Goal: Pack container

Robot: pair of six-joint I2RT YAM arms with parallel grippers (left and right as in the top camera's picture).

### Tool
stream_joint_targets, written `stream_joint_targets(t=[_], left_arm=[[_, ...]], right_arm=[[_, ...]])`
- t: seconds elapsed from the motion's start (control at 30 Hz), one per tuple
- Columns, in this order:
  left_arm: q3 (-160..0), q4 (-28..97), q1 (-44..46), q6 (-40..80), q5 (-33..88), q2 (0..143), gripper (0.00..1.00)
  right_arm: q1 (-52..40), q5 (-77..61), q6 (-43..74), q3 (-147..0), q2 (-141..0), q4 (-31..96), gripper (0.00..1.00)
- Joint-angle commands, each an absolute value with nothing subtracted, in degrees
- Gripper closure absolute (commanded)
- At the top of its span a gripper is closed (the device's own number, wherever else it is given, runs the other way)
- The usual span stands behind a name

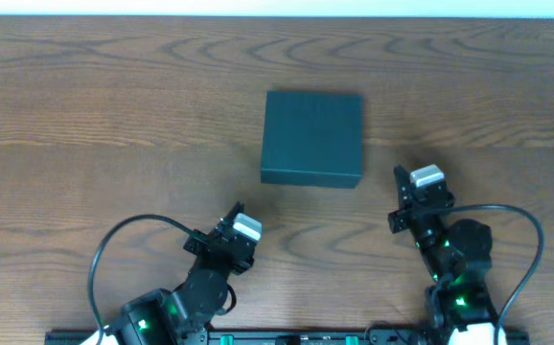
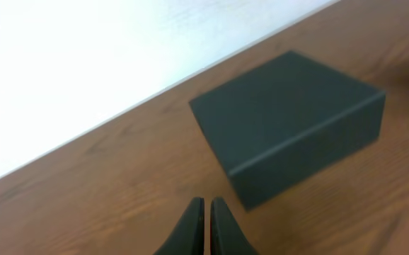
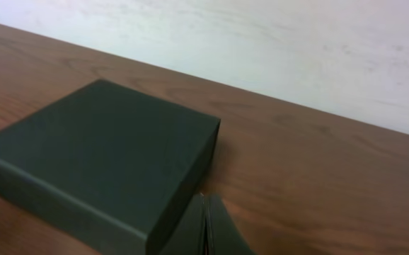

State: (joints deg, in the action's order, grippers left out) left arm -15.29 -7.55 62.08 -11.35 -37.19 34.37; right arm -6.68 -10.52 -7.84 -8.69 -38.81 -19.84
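Left gripper and right gripper, closed and empty, face the shut matte teal container.

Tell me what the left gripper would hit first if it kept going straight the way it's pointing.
Probably the container, near its closest corner; only bare table lies between it and the shut left gripper. It may just slip past.

Matte, smooth, card-like finish is being shown by the dark teal container, low-sheen brown wood grain by the table, matte black plastic by the left gripper and right gripper.
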Motion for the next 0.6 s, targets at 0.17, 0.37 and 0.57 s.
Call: stream_joint_targets(t=[0.17, 0.37, 0.57], left_arm=[[0.0, -31.7, 63.0, -16.8, -37.9, 34.2, 0.89], [-0.3, -29.3, 62.6, -17.2, -34.8, 34.2, 0.86], [-0.3, -28.5, 61.2, -17.1, -34.4, 34.2, 0.51]], right_arm=[[-7.3, -14.1, -8.6, -3.1, -32.1, -20.5, 0.98], [-7.3, -15.1, -8.6, -2.8, -27.9, -14.2, 0.98], [-7.3, -15.1, -8.7, -2.8, -22.5, -6.7, 0.98]])
